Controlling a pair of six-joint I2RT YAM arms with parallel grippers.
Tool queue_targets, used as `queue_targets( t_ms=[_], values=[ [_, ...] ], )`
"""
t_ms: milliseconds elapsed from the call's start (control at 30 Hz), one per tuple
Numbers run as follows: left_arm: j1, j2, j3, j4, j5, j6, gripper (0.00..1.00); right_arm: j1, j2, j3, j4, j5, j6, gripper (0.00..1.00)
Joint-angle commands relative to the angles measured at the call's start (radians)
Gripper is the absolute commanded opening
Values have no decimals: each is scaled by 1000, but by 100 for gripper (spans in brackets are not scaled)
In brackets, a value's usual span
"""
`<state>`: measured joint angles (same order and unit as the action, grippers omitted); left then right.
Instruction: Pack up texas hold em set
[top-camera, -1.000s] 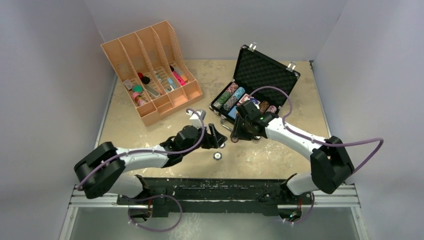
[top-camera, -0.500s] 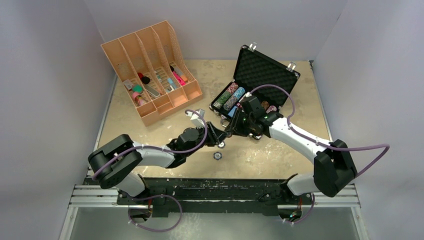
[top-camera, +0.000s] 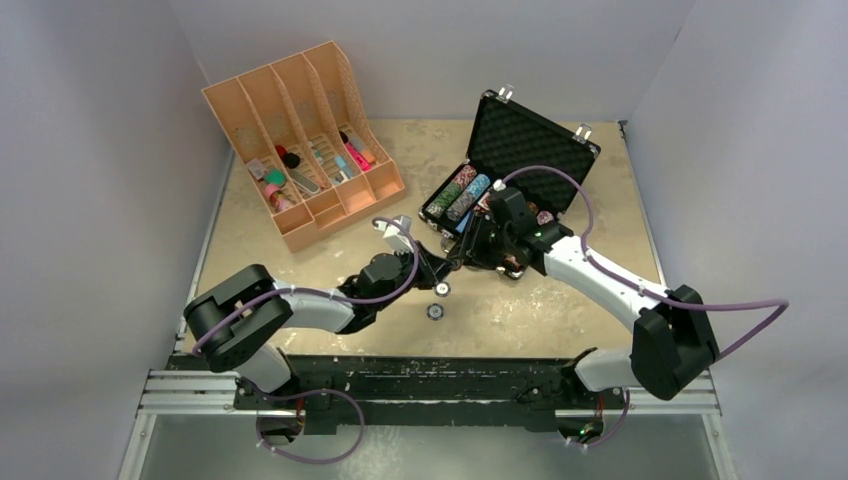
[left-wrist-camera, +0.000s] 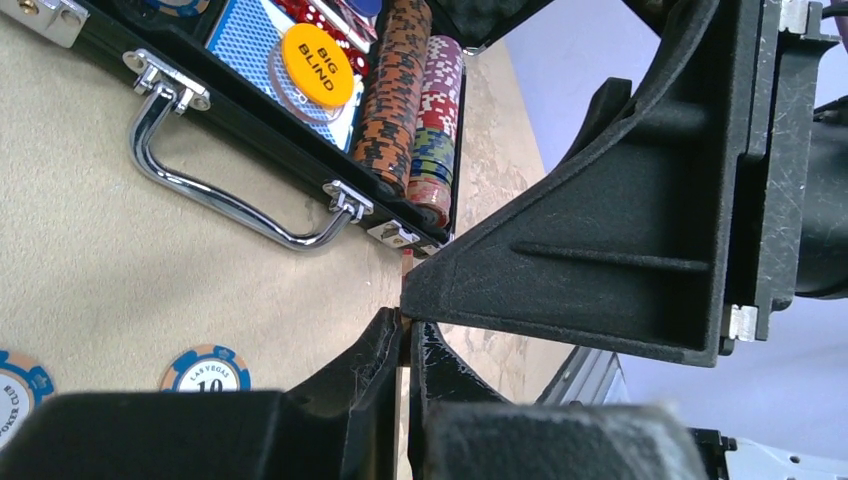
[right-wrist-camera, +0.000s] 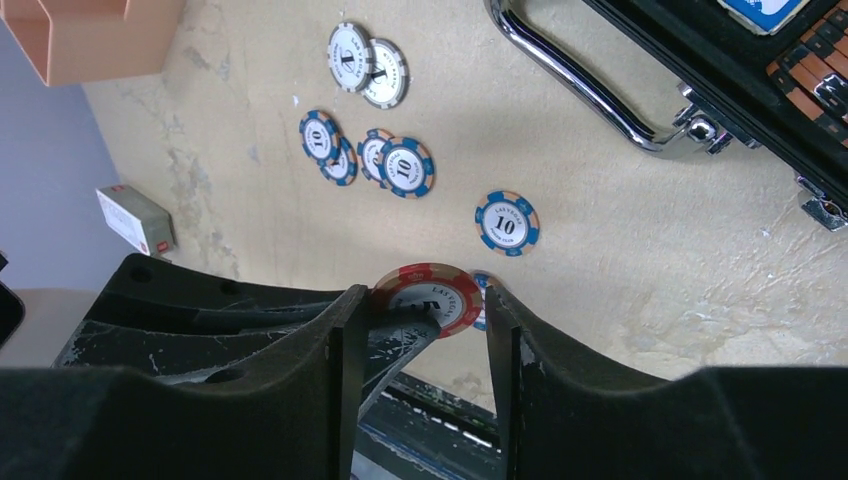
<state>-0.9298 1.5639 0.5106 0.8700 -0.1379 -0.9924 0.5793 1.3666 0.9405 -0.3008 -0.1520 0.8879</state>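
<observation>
The black case (top-camera: 531, 141) lies open at the back right. Rows of striped chips (left-wrist-camera: 400, 90) and a yellow "big blind" button (left-wrist-camera: 315, 65) sit inside, and its silver handle (left-wrist-camera: 215, 200) faces me. My two grippers meet in front of it. The left gripper (left-wrist-camera: 405, 335) is shut on the edge of a red poker chip (right-wrist-camera: 430, 293), which is held above the table. The right gripper (right-wrist-camera: 425, 300) is open, with a finger on each side of that chip and a thin gap on one side. Several blue and white chips (right-wrist-camera: 400, 165) lie loose on the table.
The orange slotted organiser (top-camera: 300, 140) stands at the back left. A small white box (right-wrist-camera: 135, 220) lies on the table near it. One loose chip (top-camera: 434, 312) rests just below the grippers, not far from the front rail (top-camera: 430, 375).
The left gripper reached in toward the right one and closed on the red chip. The right gripper rose and tilted, and its fingers eased slightly apart.
</observation>
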Motion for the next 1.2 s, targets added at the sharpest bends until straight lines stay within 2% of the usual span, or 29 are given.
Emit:
queue_targets(
  t_ms=[0, 100, 200, 300, 433, 567, 767, 967, 1167],
  values=[
    [1, -46, 47, 39, 25, 57, 0, -33, -29, 12, 25, -29, -81, 53],
    [22, -120, 47, -33, 79, 96, 0, -121, -60, 18, 49, -84, -215, 60],
    [76, -213, 39, -104, 206, 138, 0, -210, -127, 18, 124, -241, -353, 60],
    [142, -318, 60, -183, 347, 186, 0, -219, -196, 60, 197, -377, -483, 58],
    [161, -437, 107, -287, 440, 260, 0, -220, -255, 77, 315, -559, -604, 56],
    [163, -492, 168, -357, 518, 301, 0, -219, -277, 90, 425, -675, -621, 53],
    [164, -515, 220, -365, 576, 298, 0, -216, -219, 95, 461, -920, -623, 47],
    [164, -497, 232, -371, 552, 302, 0, -213, -257, 69, 501, -973, -608, 56],
    [163, -493, 235, -363, 532, 301, 0, -213, -243, 55, 485, -986, -606, 57]
  ],
)
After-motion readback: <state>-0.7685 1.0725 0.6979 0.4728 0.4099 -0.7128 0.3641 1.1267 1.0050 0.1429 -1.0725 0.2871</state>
